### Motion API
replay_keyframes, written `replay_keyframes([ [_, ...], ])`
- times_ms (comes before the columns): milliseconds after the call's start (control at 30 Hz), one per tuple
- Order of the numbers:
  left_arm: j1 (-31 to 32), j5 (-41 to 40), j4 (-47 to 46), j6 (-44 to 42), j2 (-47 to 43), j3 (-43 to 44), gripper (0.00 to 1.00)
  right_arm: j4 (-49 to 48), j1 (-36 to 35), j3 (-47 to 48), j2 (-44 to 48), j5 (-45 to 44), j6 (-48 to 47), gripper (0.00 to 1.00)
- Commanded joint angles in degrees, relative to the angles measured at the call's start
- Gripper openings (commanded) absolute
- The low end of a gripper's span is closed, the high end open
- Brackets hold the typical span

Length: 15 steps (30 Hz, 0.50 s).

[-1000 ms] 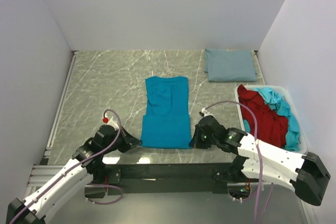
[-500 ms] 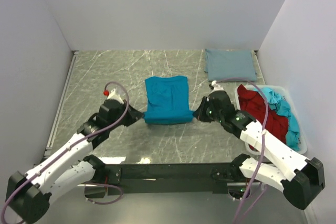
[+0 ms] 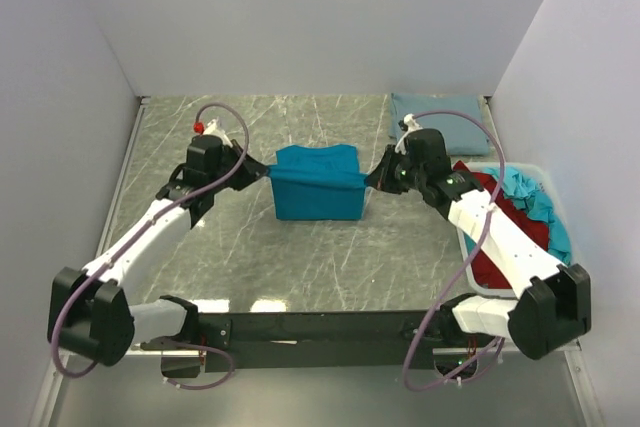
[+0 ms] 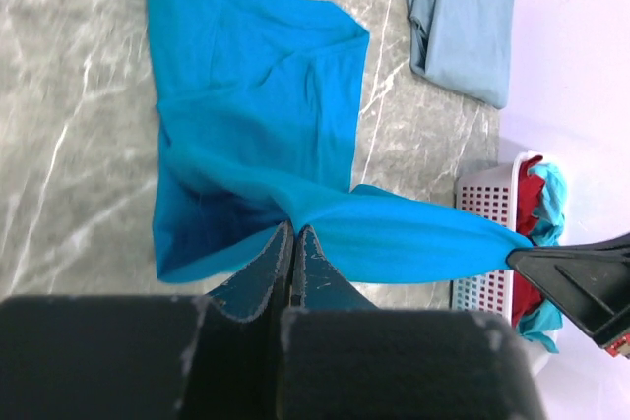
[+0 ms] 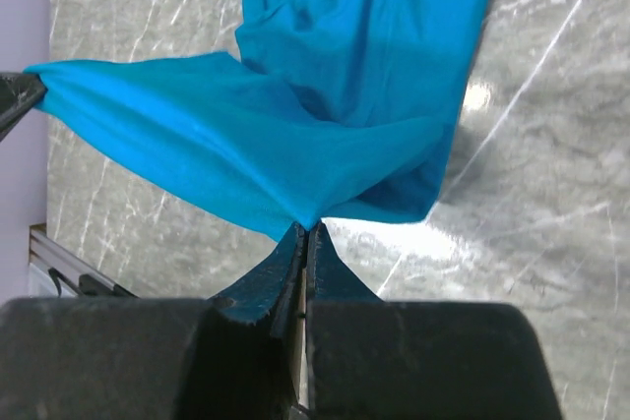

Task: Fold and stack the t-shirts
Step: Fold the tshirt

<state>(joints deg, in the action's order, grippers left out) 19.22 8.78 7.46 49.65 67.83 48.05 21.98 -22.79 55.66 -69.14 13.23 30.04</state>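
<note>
I see the bright teal-blue t-shirt (image 3: 318,192), plain and creased, half folded on the marble bench (image 3: 300,257), left of the white bin (image 4: 484,202). My left claw (image 3: 268,174) and right claw (image 3: 372,183) both pinch its lifted edge, which is stretched between them. The grey-blue t-shirt (image 3: 438,115) lies folded behind the bin.

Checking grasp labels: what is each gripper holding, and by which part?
Both hold the teal-blue t-shirt: left gripper shut on one end of its raised edge, right gripper on the other end, fabric stretched between them.

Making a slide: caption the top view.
Left gripper and right gripper hold the teal t-shirt by its raised hem.
</note>
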Motion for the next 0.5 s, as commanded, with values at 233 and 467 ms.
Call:
replay_keyframes([
  [233, -5.24, 6.42, -4.92, -5.17, 13.53, 11.44, 0.0, -2.03, 6.7, 9.64, -12.94, 7.68, -3.32, 0.0],
  [467, -7.88, 11.17, -4.91, -7.64, 25.14, 19.0, 0.0, -3.43, 10.04, 15.26, -22.51, 11.11, -3.94, 0.0],
])
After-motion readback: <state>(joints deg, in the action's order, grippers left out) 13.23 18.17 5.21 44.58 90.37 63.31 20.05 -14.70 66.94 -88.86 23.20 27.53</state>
